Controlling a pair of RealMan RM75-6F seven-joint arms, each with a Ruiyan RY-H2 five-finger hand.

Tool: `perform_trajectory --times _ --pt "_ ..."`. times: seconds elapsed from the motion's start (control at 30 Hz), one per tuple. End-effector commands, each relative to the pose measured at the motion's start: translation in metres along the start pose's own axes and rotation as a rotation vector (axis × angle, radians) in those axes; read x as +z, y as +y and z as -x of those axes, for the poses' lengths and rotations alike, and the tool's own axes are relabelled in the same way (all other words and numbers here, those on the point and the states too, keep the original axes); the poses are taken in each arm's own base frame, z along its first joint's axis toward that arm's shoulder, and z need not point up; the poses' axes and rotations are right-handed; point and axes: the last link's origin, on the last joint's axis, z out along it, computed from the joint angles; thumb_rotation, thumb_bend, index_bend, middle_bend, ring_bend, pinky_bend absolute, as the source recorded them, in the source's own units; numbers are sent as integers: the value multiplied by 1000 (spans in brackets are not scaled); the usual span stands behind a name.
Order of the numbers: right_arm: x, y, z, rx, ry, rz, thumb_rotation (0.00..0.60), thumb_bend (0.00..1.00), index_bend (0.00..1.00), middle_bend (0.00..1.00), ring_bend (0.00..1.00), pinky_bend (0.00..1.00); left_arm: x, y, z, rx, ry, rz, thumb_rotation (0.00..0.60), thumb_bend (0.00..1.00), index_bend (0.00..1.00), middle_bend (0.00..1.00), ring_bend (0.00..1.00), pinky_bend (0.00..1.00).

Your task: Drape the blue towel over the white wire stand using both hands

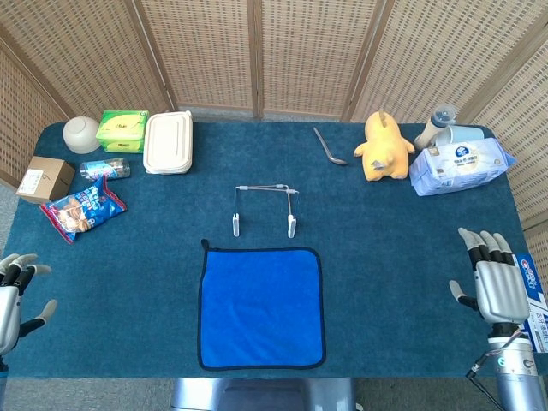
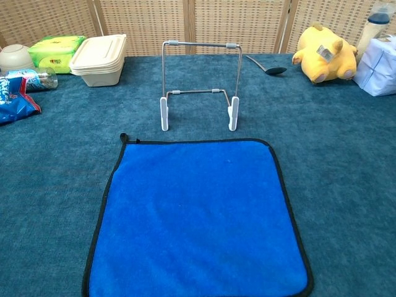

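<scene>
Head view: blue towel [image 1: 261, 307] lies flat by the table's [image 1: 402, 240] near edge, just before the white wire stand [image 1: 265, 209]; left hand [image 1: 12, 295] and right hand [image 1: 494, 279] hover empty, fingers apart, at the near corners, the left cut off by the frame. Chest view shows neither hand; soft and limp, the towel looks best pinched at its two far corners, while the thin stand seems light and easily tipped.

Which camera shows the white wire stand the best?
The chest view. There the white wire stand is seen from the front, so its top bar, upright wires and two white feet all show, just behind the blue towel. The head view looks down on it, so it appears small and squashed flat.
</scene>
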Motion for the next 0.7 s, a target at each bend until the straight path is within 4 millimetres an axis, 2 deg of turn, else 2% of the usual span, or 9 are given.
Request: perform_trajectory --times 0.03,0.27,0.7 --pt "3 -1 0 1 -5 -12 600 269 78 155 92 36 0 2 0 -17 -3 5 600 333 362 260 206 183" --pt "19 -14 1 1 -19 -104 600 269 85 156 92 63 4 8 -5 -66 4 41 600 333 364 268 206 184" --pt "57 -72 12 32 -48 -420 600 215 102 156 93 88 20 23 -13 -149 -14 116 600 333 371 273 208 188"
